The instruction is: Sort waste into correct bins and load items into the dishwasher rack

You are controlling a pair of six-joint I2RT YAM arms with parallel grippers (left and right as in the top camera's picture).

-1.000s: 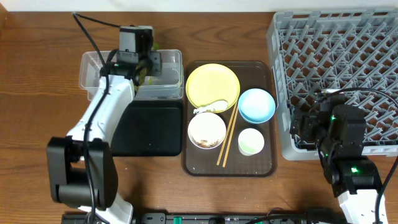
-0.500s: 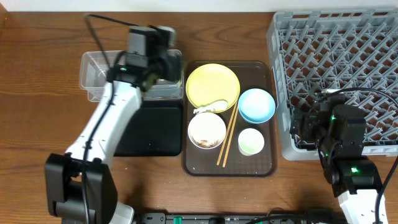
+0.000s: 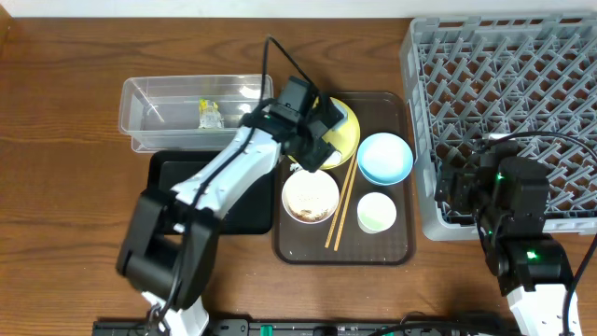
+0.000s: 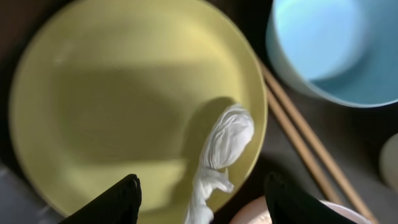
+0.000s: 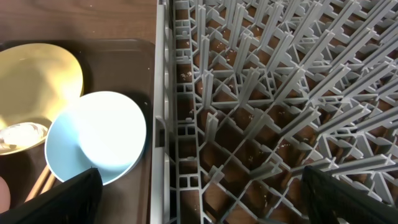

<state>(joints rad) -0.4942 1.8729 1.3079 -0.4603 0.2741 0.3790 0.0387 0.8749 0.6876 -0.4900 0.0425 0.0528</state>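
Everything here sits around the brown tray (image 3: 401, 247) in the middle of the desk (image 3: 56, 187). At the tray's far left corner lies the yellow plate (image 4: 124, 106), and the left pincer (image 4: 202, 199) hangs right over it, its two dark fingers spread well apart with nothing between them. Below that gap lies the small white scrap (image 4: 224, 140), twisted, resting on the plate's near rim. On the tray's far right side is the light blue bowl (image 3: 384, 157); the white bowl (image 3: 310, 196) sits near left with some dark bits inside, possibly food, too small to tell. The small white cup (image 3: 376, 212) sits near right, and the chopsticks (image 3: 342, 201) lie slantwise down the tray's middle. Left of the tray stands the clear tub (image 3: 149, 117), with the green-yellow wrapper (image 3: 210, 114) lying inside it, and nearer, also left of the tray, the black tray (image 3: 177, 187). Right of the tray is the grey rack (image 3: 522, 65) – the right pincer (image 5: 208, 196) hovers at the rack's edge next to the tray, fully spread and holding nothing.
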